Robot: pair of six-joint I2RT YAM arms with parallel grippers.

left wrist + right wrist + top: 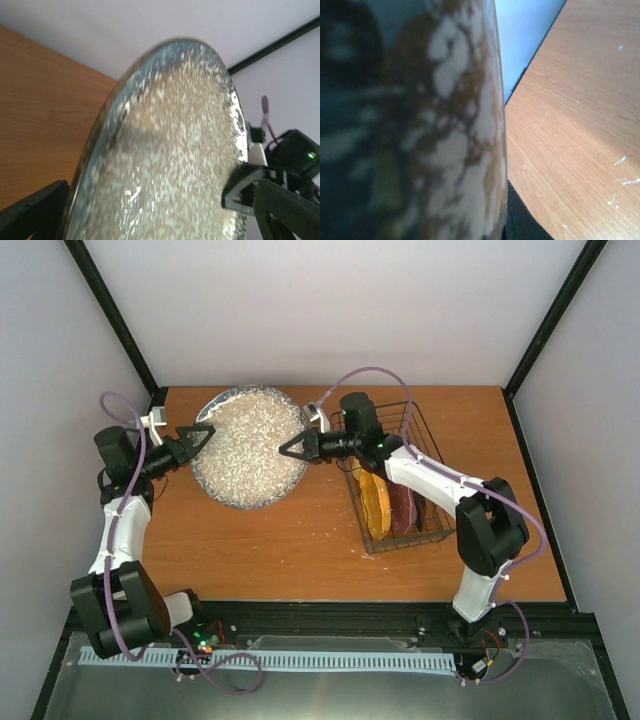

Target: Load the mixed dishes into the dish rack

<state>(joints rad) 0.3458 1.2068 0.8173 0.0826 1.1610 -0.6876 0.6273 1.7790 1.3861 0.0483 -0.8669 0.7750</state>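
The large grey speckled plate (250,445) is held up above the back left of the table, between my two grippers. My left gripper (205,436) is at its left rim, jaws spread wide on either side of the rim; in the left wrist view the plate (170,150) fills the gap between the fingers (247,192). My right gripper (287,450) is shut on the plate's right rim. The right wrist view shows the plate (445,125) blurred and very close, with one dark finger (522,222) below it. The dark wire dish rack (425,455) stands to the right of the plate.
An orange-yellow plate (375,502) and a maroon-pink plate (402,508) stand on edge in the rack's near half. The right arm reaches across the rack's far left corner. Bare wooden table (270,550) lies in front of the grey plate.
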